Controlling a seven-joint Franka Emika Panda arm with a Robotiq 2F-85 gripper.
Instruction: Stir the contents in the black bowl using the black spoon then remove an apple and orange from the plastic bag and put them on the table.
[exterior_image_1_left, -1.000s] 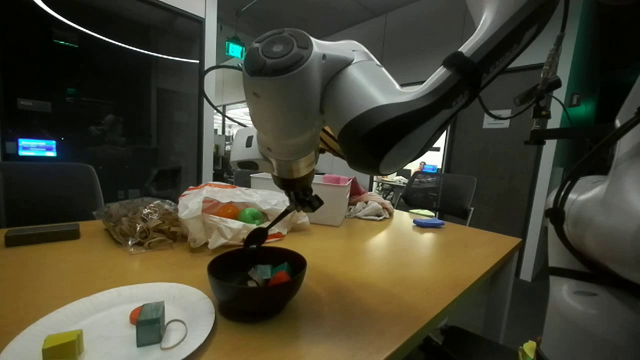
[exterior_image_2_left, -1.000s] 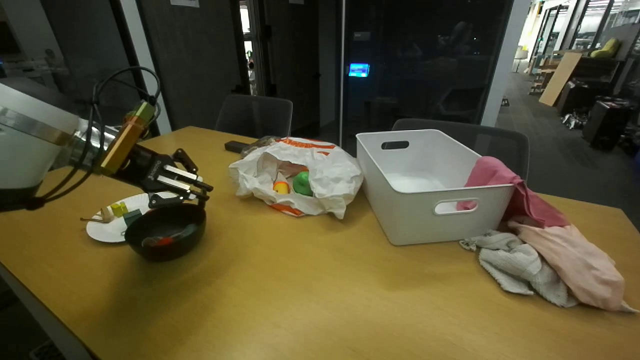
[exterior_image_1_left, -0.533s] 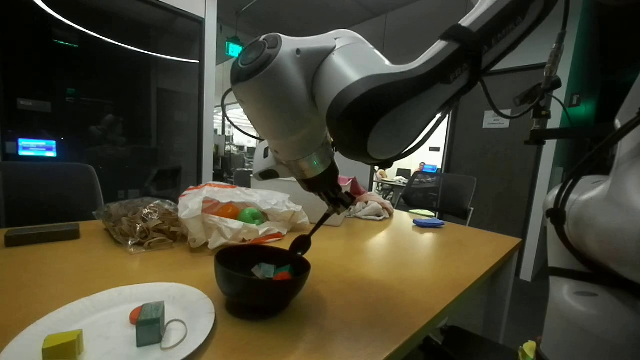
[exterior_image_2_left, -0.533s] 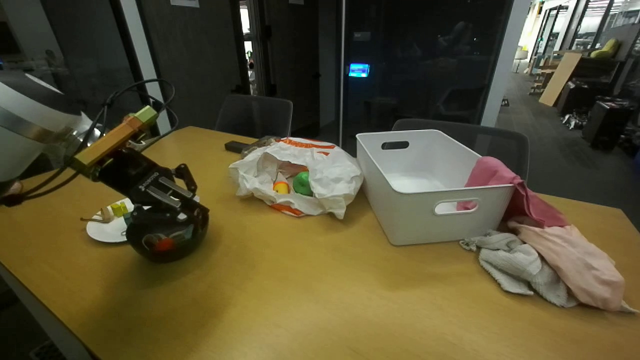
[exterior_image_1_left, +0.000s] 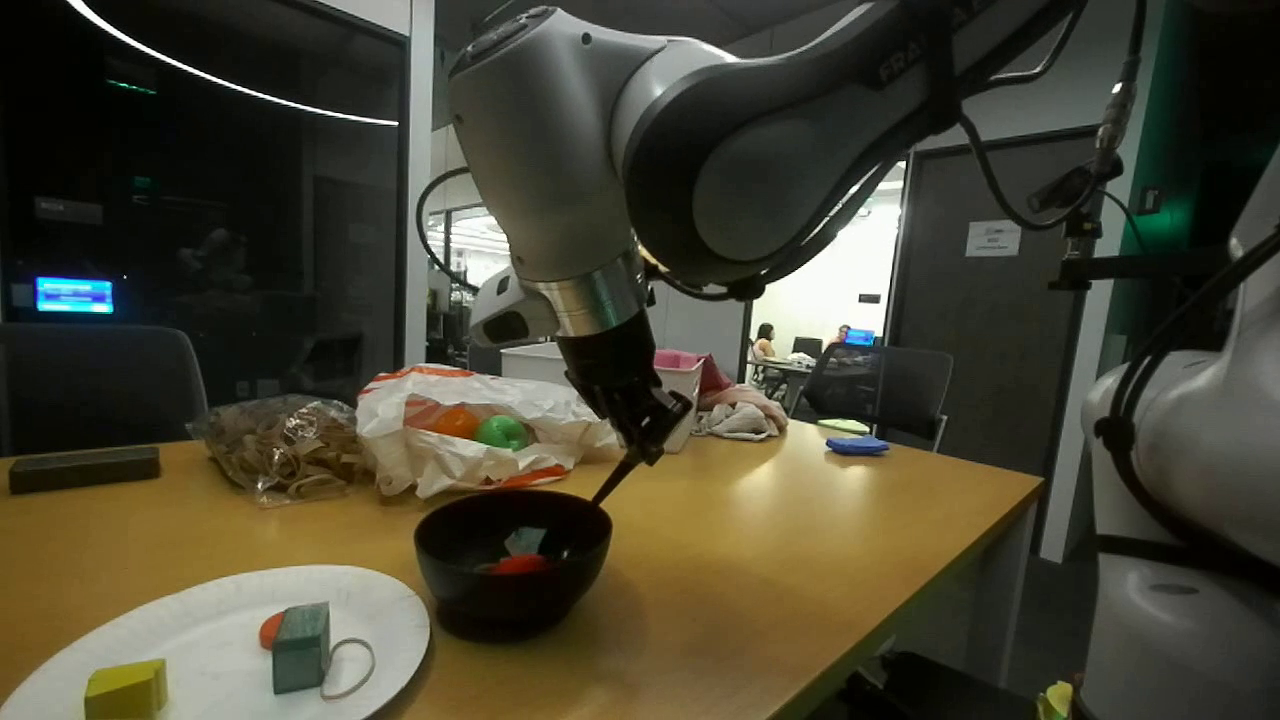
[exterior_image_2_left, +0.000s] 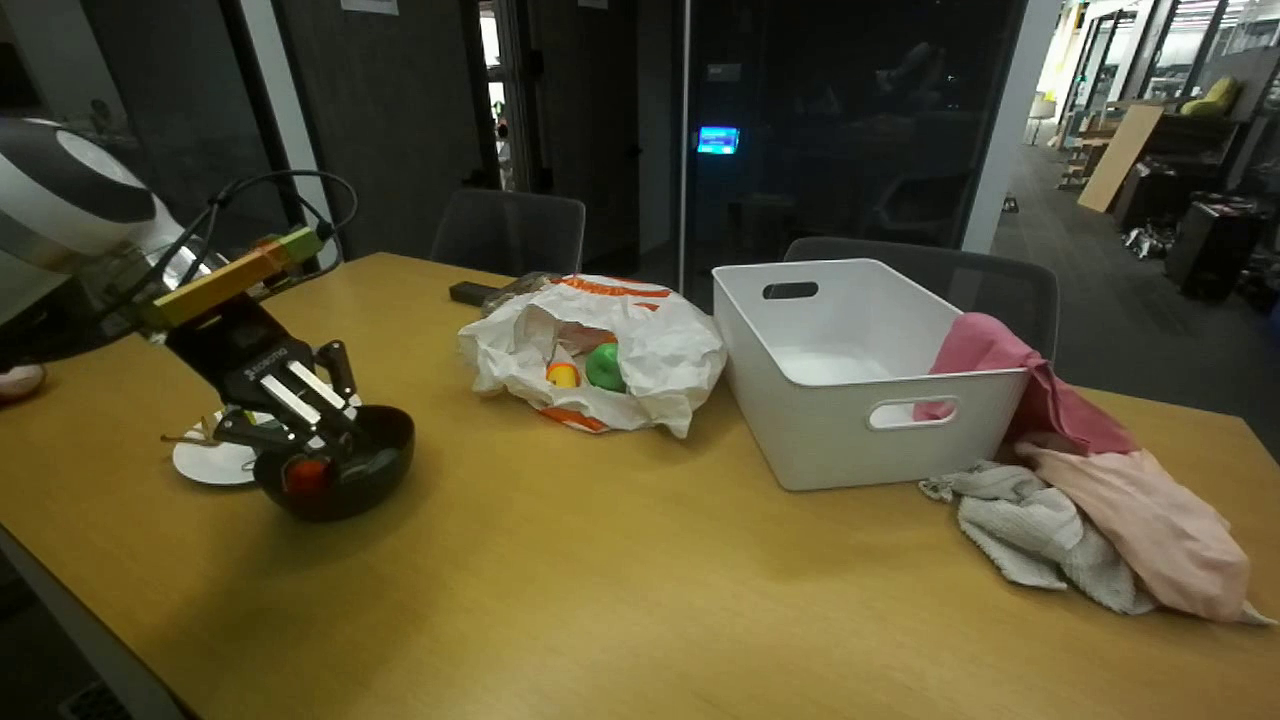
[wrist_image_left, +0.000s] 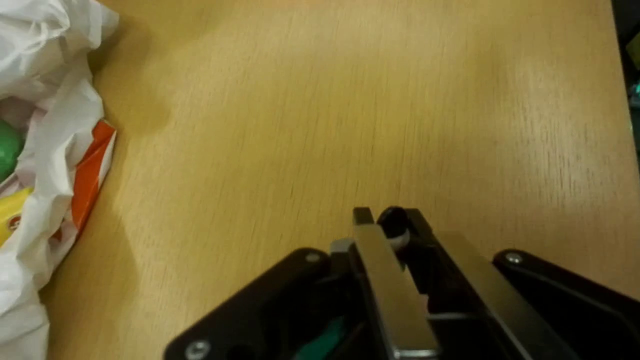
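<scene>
The black bowl (exterior_image_1_left: 510, 598) holds coloured pieces (exterior_image_1_left: 522, 565); the gripper (wrist_image_left: 390, 217) is clamped on the black spoon (exterior_image_1_left: 614, 480), tip hidden, stirring probably underway. Remaining: taking out green apple (exterior_image_1_left: 502, 432) and orange (exterior_image_1_left: 456, 422), both in the plastic bag (exterior_image_1_left: 450, 466) beyond

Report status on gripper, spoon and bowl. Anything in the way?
Gripper shut on black spoon; spoon's lower end hidden, seemingly inside black bowl. Nothing visibly blocking the handle; white plastic bag apart from the bowl.
</scene>
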